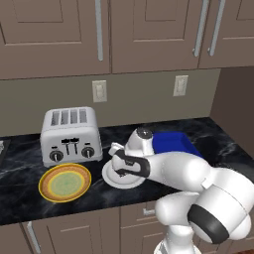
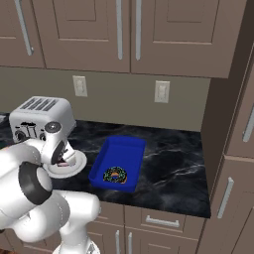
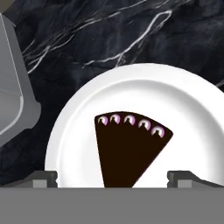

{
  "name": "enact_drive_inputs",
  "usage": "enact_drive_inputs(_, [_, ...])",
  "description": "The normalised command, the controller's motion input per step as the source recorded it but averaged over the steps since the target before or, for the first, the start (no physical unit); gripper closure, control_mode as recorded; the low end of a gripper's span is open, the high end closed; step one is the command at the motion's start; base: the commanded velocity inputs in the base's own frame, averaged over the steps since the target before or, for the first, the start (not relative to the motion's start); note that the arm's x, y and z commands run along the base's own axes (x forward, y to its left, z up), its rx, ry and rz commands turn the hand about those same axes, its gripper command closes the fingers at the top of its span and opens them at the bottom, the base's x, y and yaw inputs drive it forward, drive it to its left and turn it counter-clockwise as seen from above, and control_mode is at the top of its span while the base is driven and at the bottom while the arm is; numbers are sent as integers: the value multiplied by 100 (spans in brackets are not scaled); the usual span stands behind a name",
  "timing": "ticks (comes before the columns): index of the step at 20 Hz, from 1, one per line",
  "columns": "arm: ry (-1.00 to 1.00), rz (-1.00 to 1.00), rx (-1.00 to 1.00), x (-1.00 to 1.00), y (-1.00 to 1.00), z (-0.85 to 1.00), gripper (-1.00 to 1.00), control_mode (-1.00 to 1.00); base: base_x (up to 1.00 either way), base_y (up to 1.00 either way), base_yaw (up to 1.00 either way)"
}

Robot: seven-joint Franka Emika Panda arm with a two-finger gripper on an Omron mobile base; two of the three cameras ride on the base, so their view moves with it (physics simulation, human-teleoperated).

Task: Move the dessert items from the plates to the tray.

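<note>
1. Gripper point(image 3: 112, 177) hangs spread wide over the white plate point(image 3: 78, 109), holding nothing; in the hand view its two dark fingertips point(image 3: 41, 178) stand apart on either side of the cake wedge point(image 3: 129, 148).
2. Cake wedge: dark chocolate with a row of pink dots along its curved edge, lying flat on the white plate, between the fingertips; contact with them cannot be judged.
3. Yellow-rimmed plate point(image 1: 65, 182) with a pale green centre sits near the counter's front edge, just left of the white plate point(image 1: 110, 174), with nothing on it.
4. Blue tray point(image 2: 119, 155), to the right of the white plate, holds the sprinkled chocolate donut point(image 2: 116, 174) at its near end.
5. Silver four-slot toaster point(image 1: 71, 135) stands behind the yellow-rimmed plate, on the black marble counter point(image 2: 173, 163).
6. Two wall outlets point(image 1: 99, 91) are on the backsplash, below the brown upper cabinets point(image 1: 54, 34).
</note>
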Motion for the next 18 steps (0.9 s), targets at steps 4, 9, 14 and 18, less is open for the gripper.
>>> enact_drive_inputs(4, [3, 0, 0, 0, 0, -4, -100, -100, 0, 0, 0])
enact_drive_inputs(9, [10, -1, 0, 0, 0, 0, -100, -100, 0, 0, 0])
enact_drive_inputs(14, [11, -4, 0, 0, 0, 0, -100, -100, 0, 0, 0])
enact_drive_inputs(18, [5, -4, 0, 1, 0, -2, -100, -100, 0, 0, 0])
